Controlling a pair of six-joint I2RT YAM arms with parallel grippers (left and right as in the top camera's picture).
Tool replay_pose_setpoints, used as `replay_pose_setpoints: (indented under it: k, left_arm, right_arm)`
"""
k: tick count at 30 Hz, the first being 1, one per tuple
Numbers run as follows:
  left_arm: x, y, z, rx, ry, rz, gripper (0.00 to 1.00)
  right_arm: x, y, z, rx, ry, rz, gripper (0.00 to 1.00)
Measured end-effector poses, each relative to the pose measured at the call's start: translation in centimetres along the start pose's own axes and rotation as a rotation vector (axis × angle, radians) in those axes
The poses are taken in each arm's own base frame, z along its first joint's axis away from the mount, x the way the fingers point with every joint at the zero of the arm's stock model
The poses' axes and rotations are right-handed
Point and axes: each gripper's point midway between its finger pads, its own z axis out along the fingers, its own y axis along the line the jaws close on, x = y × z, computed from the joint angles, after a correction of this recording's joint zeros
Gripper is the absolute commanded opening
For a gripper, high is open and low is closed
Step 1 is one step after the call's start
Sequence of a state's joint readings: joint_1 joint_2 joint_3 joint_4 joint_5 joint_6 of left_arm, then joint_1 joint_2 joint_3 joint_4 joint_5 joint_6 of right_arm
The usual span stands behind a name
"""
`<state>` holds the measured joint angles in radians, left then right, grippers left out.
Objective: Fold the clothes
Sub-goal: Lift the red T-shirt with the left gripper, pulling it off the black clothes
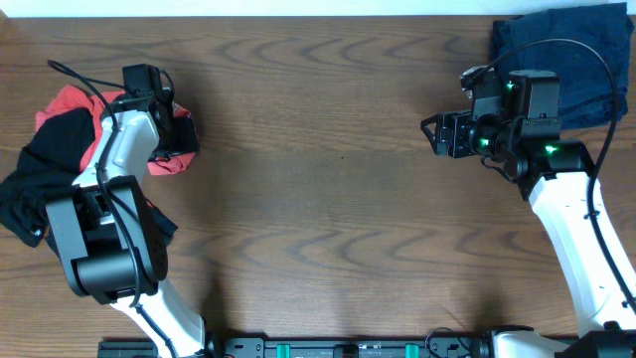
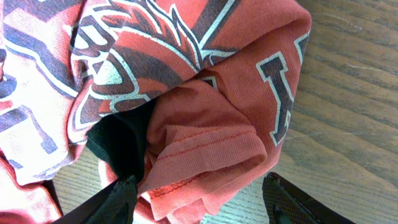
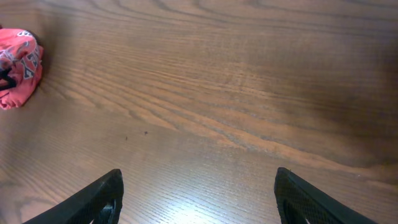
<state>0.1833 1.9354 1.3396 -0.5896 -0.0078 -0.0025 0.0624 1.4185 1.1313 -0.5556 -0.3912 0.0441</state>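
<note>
- The left gripper [image 2: 199, 194] has its jaws spread on either side of a stitched hem fold of the coral-red T-shirt [image 2: 211, 134]. The finger at lower left of the wrist view touches the cloth, and the one at lower right stands clear over wood.
- Black cloth [image 2: 121, 143] shows under that fold.
- Overhead, the T-shirt lies bunched at the left of the frame, against a black garment [image 1: 35, 184] at the left edge.
- The right gripper [image 3: 196, 186] is spread wide with nothing between its fingers, above the bare table [image 1: 318, 149], right of centre.
- A dark blue cloth [image 1: 586, 60] lies in the upper right corner.
</note>
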Motion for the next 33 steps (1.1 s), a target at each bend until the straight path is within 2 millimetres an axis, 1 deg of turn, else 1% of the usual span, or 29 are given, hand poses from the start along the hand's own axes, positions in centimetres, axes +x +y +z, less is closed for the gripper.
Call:
replay_pose_setpoints:
  k: [5, 6, 8, 10, 11, 13, 14, 15, 16, 17, 20, 22, 25, 28, 29, 31, 32, 33]
  left_arm:
    - [-0.1, 0.0, 0.2, 0.000, -0.002, 0.000, 0.62]
    - [0.1, 0.0, 0.6, -0.001, 0.006, 0.000, 0.60]
    - [0.5, -0.1, 1.4, -0.002, 0.029, 0.001, 0.50]
    - [1.2, -0.1, 2.6, -0.004, 0.061, 0.003, 0.34]
    - [1.5, -0.1, 3.1, -0.006, 0.074, 0.003, 0.30]
    - [1.4, 0.0, 3.1, -0.011, 0.070, 0.007, 0.20]
    - [1.4, 0.0, 3.1, -0.012, 0.069, 0.004, 0.14]
    - [1.4, 0.0, 3.1, -0.013, 0.069, 0.007, 0.12]
    - [1.4, 0.0, 3.1, -0.013, 0.068, 0.005, 0.07]
    - [1.3, 0.1, 3.0, -0.015, 0.067, 0.005, 0.06]
    - [1.2, 0.1, 2.7, -0.015, 0.060, 0.002, 0.06]
    - [0.8, 0.1, 1.9, -0.014, 0.043, -0.016, 0.06]
    - [-0.6, 0.2, -0.4, -0.009, -0.024, -0.047, 0.06]
    - [-4.1, 0.5, -4.9, 0.007, -0.184, -0.101, 0.06]
    - [-5.9, 0.7, -6.9, 0.016, -0.262, -0.123, 0.06]
    - [-10.0, 1.6, -12.7, 0.033, -0.465, -0.186, 0.06]
    - [-11.4, 2.0, -15.1, 0.039, -0.545, -0.210, 0.06]
    - [-12.9, 2.6, -18.3, 0.049, -0.645, -0.236, 0.06]
  right_arm:
    - [0.0, 0.0, 0.0, 0.000, 0.000, -0.001, 0.75]
    - [0.0, 0.0, 0.0, 0.000, 0.000, -0.001, 0.75]
    - [0.0, 0.0, 0.0, 0.000, 0.000, -0.001, 0.75]
    - [0.0, 0.0, 0.0, 0.000, 0.000, -0.001, 0.75]
    - [0.0, 0.0, 0.0, 0.001, 0.000, -0.001, 0.75]
    - [0.0, -0.1, 0.0, 0.004, -0.001, -0.001, 0.76]
    - [0.0, -0.1, 0.0, 0.006, -0.001, -0.001, 0.76]
    - [-0.1, -0.1, 0.0, 0.006, -0.004, -0.002, 0.77]
    - [-0.1, -0.1, 0.0, 0.006, -0.006, -0.003, 0.77]
    - [-0.2, -0.1, 0.0, 0.007, -0.008, -0.004, 0.77]
    - [-0.3, -0.1, 0.0, 0.007, -0.013, -0.006, 0.77]
    - [-0.3, -0.1, 0.0, 0.009, -0.013, -0.006, 0.77]
    - [-0.3, -0.1, 0.0, 0.010, -0.013, -0.006, 0.77]
    - [-0.3, -0.1, 0.0, 0.010, -0.013, -0.006, 0.77]
    - [-0.3, -0.1, 0.0, 0.010, -0.013, -0.006, 0.77]
    - [-0.3, -0.1, 0.0, 0.010, -0.013, -0.005, 0.76]
    - [-0.3, -0.1, 0.0, 0.010, -0.013, -0.005, 0.76]
    - [-0.3, -0.1, 0.0, 0.010, -0.013, -0.005, 0.76]
